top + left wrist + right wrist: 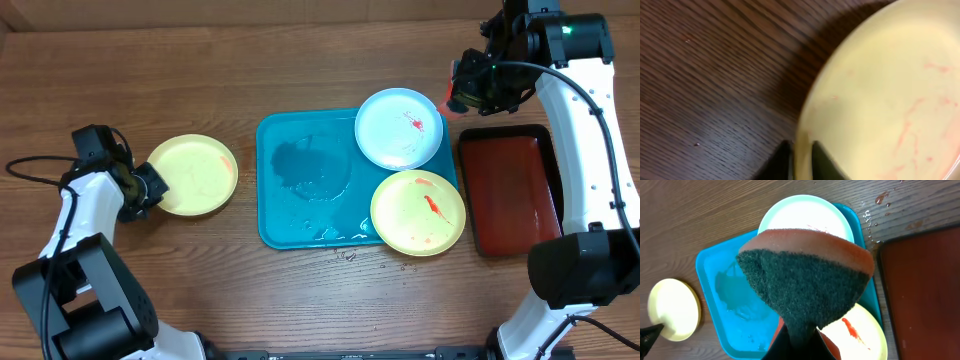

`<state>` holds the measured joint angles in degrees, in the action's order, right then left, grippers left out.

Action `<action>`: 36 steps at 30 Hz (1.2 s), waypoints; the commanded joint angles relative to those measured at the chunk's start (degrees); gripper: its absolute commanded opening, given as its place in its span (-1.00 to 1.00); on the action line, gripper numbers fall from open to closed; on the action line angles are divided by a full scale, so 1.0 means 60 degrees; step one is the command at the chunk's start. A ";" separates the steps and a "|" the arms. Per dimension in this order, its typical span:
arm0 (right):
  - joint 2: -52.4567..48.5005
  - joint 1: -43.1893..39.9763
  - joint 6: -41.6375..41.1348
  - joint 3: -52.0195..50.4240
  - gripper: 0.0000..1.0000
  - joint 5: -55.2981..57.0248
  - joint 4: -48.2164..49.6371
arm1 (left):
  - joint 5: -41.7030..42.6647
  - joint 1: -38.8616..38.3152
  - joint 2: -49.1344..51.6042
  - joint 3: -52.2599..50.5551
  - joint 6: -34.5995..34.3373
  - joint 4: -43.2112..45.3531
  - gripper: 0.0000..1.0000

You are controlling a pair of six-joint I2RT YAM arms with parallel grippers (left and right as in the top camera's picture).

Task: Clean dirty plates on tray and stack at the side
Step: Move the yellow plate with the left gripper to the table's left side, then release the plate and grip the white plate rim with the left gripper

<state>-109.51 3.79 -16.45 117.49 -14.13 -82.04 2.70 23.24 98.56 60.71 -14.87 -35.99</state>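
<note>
Yellow plate (193, 175) at left desk edge, rim pinched by left jaws; right jaws gripped sponge (805, 275); cyan plate (398, 127) likely needed scrubbing next.

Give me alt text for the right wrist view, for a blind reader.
The right gripper holds a sponge, orange with a dark green scouring face, above the teal tray. Below it lie a light cyan plate and a red-smeared yellow plate on the tray, a second yellow plate on the table, and a red-brown tray.
</note>
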 commanded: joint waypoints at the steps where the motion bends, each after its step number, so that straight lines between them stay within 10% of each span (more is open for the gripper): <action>1: 0.0036 0.0000 0.0073 0.0124 -0.92 0.0029 0.0044 | -0.0022 -0.0393 -0.0197 -0.0084 0.0270 -0.0131 -0.15; 11: 0.0036 0.0000 0.0069 0.0124 -0.93 0.0029 0.0076 | 0.0685 -0.1810 -0.0197 0.1912 0.0372 -0.1581 0.12; 22: 0.0036 -0.0004 0.0073 0.0124 -0.93 0.0033 0.0087 | 0.0233 -0.6528 0.1927 0.6353 -0.1690 -0.2357 0.53; 36: 0.0036 -0.0004 0.0069 0.0124 -0.92 0.0102 -0.0036 | 0.1468 -0.8422 0.5013 0.8185 -0.3559 -0.2153 -0.05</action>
<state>-109.51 3.79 -16.47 117.49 -14.09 -82.48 9.34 -26.11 127.92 108.38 -33.43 -49.21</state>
